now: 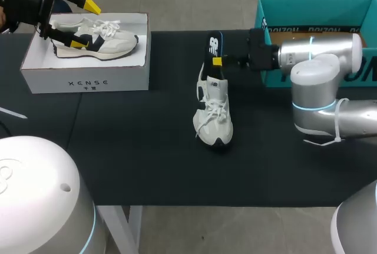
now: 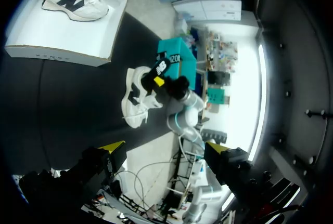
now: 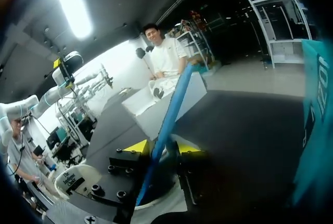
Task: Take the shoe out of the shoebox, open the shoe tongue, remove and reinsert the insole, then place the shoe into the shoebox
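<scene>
Fingertips [image 3: 136, 146] of right gripper [image 1: 217, 61] pressed on insole [image 1: 214, 45] from two sides, yellow pads flat against its faces. Insole upright, dark with a blue rim, seen edge-on from right wrist. Lower end down at heel opening of shoe [image 1: 213, 112]; depth inside not readable. Shoe pale, laces loose, sole down on black table cover [image 1: 147, 160], toe toward front edge, heel toward back.

Right arm in from right side, wrist held level above the cover. Teal box [image 1: 277, 12] at back right, open on top, its near corner just beside the wrist. Little room on that side.

Open cover around the shoe: broad bare strip out to front edge, another bare stretch between shoe and white shoebox [image 1: 85, 80]. Shoe and shoebox well apart.

Fingers [image 2: 112, 148] of left gripper [image 1: 84, 23] spread wide, nothing between them. Gripper above white shoebox at back left of the cover: one tip past the box's far rim, the other over second shoe [image 1: 97, 39]. Second shoe sole down inside the box, toe toward table's middle, bare box floor around it. Box walls upright, top open, close to back edge of the cover.
</scene>
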Robot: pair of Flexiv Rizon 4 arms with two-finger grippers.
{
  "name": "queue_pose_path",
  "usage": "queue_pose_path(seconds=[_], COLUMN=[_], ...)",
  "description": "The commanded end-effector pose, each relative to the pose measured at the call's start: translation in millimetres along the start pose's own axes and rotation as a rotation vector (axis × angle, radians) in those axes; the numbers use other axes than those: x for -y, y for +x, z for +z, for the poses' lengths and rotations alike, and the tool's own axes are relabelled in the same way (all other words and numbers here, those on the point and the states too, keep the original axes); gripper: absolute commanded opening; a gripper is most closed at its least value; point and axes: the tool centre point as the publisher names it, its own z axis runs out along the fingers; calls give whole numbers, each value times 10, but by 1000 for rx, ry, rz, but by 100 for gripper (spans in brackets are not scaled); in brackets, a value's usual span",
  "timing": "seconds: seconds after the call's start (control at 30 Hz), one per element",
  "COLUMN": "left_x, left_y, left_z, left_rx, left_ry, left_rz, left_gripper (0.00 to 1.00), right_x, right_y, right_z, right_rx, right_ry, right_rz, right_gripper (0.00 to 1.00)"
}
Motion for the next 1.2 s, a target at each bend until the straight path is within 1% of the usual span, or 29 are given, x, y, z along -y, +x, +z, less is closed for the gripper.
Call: queue_pose_path(seconds=[0.03,0.2,0.5,0.6,0.73,0.77,0.8,0.87,0.9,1.07,1.2], left_x=[5,5,5,5,5,5,5,5,5,5,5], left_y=[3,3,3,3,3,3,3,3,3,3,3], left_z=[0,0,0,0,0,0,0,0,0,0,0], left_rx=[2,2,2,2,2,2,2,2,2,2,2], left_ry=[-1,-1,-1,-1,-1,-1,-1,-1,-1,-1,-1], left_rz=[-1,-1,-1,-1,-1,-1,-1,-1,-1,-1,-1], left_gripper=[100,100,100,100,100,100,100,100,100,100,100], right_x=[25,132,388,444,443,419,392,313,273,74,-27], right_y=[18,107,247,272,266,249,227,174,149,23,-11], right_z=[61,72,49,41,38,42,48,59,63,102,136], right_rx=[-2,-18,-25,-23,-21,-21,-18,-16,-14,-8,-5], right_ry=[8,15,30,31,28,26,26,22,19,3,-11], right_rz=[9,26,72,83,91,92,85,67,62,27,12], right_gripper=[0,0,0,0,0,14,42,47,47,46,45])
